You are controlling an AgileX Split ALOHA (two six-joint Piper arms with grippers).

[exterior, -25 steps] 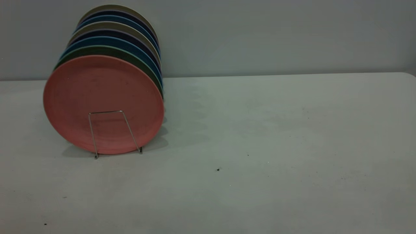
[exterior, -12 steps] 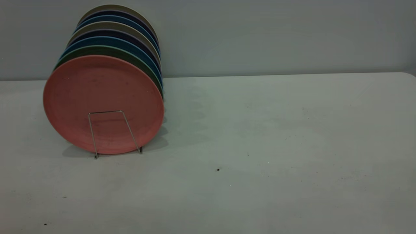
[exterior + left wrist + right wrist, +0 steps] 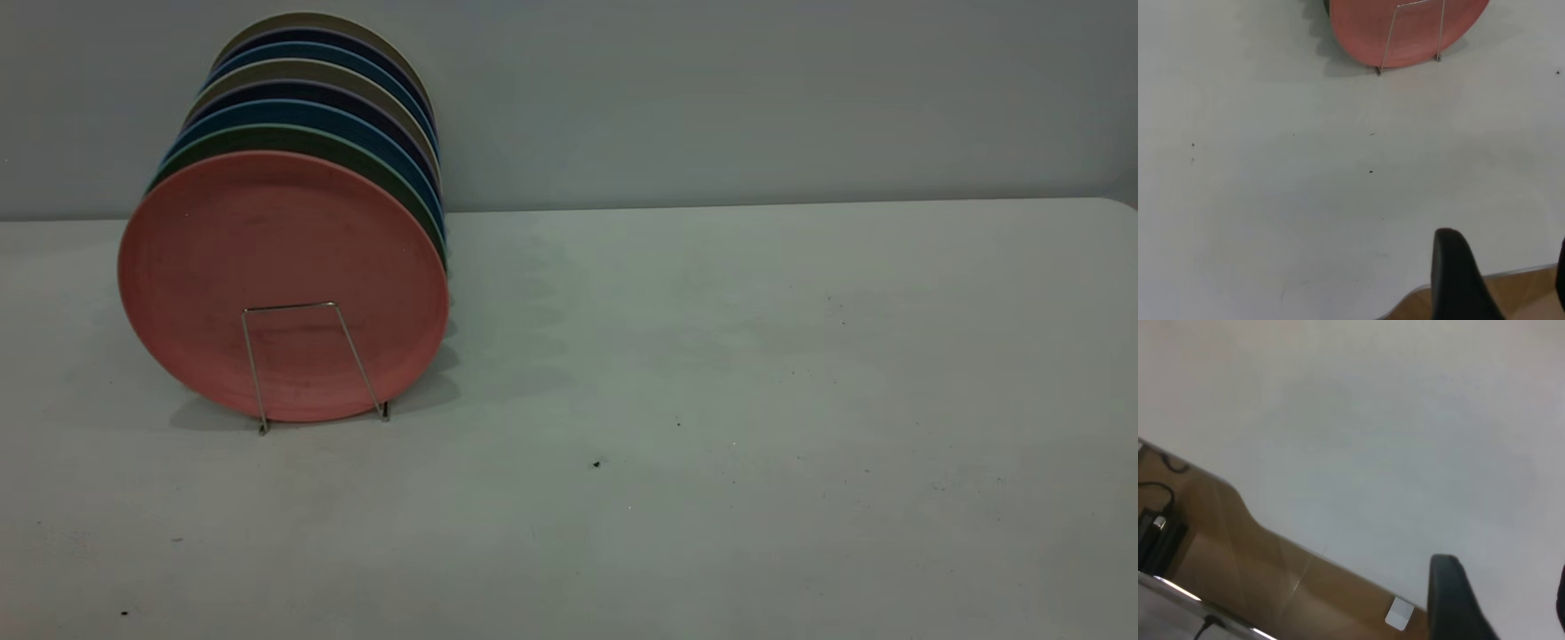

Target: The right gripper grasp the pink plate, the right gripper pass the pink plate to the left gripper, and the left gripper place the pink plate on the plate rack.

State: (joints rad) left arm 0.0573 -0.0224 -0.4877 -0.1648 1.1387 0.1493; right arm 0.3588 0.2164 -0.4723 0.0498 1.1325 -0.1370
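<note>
One pink plate stands upright at the front of the plate rack in the exterior view, with a row of other plates lined up close behind it. A thin wire loop of the rack crosses the plate's lower face, and the plate's bottom edge sits at the table. Neither gripper appears in this view.

From the left wrist view, the left gripper hangs over the table's near edge, well apart from the rack. Its fingers stand spread, with nothing between them. The plate's lower part shows far off behind the wire loop.

From the right wrist view, the right gripper is also over a table edge, fingers apart and empty; neither plate nor rack is in sight there.

The plate looks like matte plastic, so I judge it light, stiff and unlikely to break, though thin enough to pivot in a pinch. Its raised rim is the natural hold; the upper edge, clear of the wire, seems best. Judged by how it stands, the placing looks done.
</note>
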